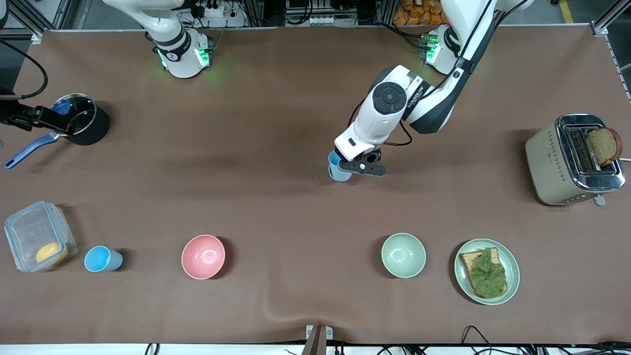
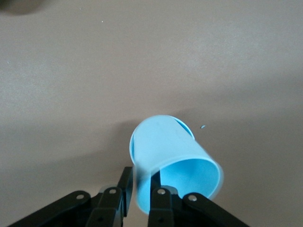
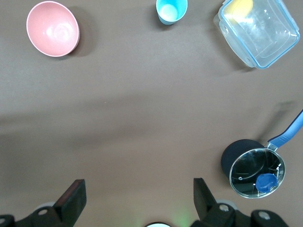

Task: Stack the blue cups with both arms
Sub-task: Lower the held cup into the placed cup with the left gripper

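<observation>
Where the table lay nearest the front camera, you had a row of things: a clear lidded container (image 1: 38, 235) with something yellow in it at the right arm's end, then a blue cup (image 1: 102, 259) standing upright just beside it, a pink bowl (image 1: 203, 256), a pale green bowl (image 1: 403, 255), and a green plate (image 1: 487, 270) carrying a slice of bread topped with something green, toward the left arm's end. Farther from the camera, near the middle of the table, your left gripper (image 1: 356, 165) was letting go of the second blue cup (image 1: 337, 166); in the left wrist view that cup (image 2: 171, 159) was tilted, one finger (image 2: 161, 205) inside its rim and the other outside, over bare tabletop. A toaster (image 1: 572, 159) with a slice of brown bread in its slot stood at the left arm's end, and a black saucepan (image 1: 83, 122) with a glass lid and blue handle at the right arm's end. Your right arm waited high above its end of the table, and the right gripper (image 3: 137, 198) had its jaws spread wide on nothing.
</observation>
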Motion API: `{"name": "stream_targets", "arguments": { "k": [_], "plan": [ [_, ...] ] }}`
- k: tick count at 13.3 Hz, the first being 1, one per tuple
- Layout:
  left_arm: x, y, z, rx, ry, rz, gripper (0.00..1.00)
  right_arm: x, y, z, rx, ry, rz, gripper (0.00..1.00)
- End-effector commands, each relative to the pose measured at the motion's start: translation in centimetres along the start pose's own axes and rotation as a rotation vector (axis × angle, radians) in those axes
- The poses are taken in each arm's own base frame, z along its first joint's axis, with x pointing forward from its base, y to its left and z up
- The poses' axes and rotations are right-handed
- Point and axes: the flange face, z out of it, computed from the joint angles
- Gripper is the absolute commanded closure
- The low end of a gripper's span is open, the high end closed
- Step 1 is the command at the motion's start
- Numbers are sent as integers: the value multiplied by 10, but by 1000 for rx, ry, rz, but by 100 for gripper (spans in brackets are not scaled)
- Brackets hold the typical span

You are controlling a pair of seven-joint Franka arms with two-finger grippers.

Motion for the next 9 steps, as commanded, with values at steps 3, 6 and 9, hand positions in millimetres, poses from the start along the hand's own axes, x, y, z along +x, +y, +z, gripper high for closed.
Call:
{"name": "stream_targets", "arguments": {
  "k": [3, 6, 9],
  "plan": [
    [0, 4, -6, 3, 12, -7, 76, 0, 4, 0, -18, -4, -2, 0],
    [2, 4, -11, 1, 21, -16, 76, 0, 5, 0, -18, -6, -1, 0],
    [6, -5, -35, -2, 57, -24, 65, 0, 3, 0, -19, -4, -4, 0]
  ]
}}
